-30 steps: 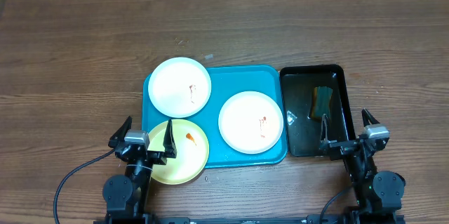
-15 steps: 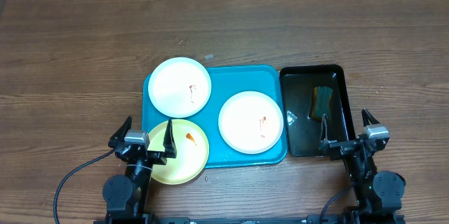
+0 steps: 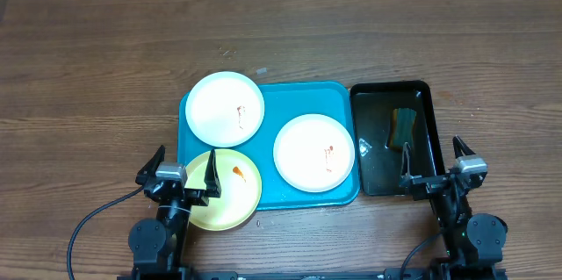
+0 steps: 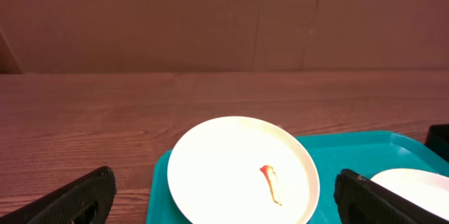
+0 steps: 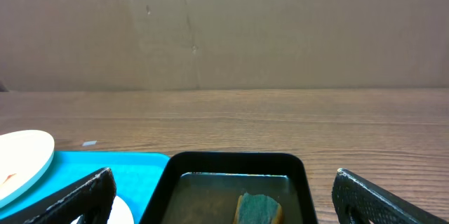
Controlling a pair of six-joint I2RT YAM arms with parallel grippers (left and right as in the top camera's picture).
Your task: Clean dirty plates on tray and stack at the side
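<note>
The turquoise tray point(image 3: 290, 100) lies mid-table. One white plate point(image 3: 225, 109) rests on its back left corner, with a thin orange-red smear point(image 4: 270, 182). A second white plate point(image 3: 313, 152), also smeared, lies on the tray's right half. A pale yellow plate point(image 3: 230, 194) with an orange spot overhangs the front left corner. My left gripper point(image 3: 184, 164) stands open at the left edge of the yellow plate, holding nothing. In the left wrist view the back white plate point(image 4: 242, 171) lies ahead between the fingers point(image 4: 70, 199). My right gripper point(image 3: 431, 153) is open and empty by the black tray's near end.
A black tray point(image 3: 355, 140) holding water and a green-and-yellow sponge point(image 3: 403, 127) sits right of the turquoise tray. The right wrist view shows the sponge point(image 5: 258, 208) ahead, in that black tray point(image 5: 235, 159). Bare wooden table surrounds both trays; a cardboard wall stands behind.
</note>
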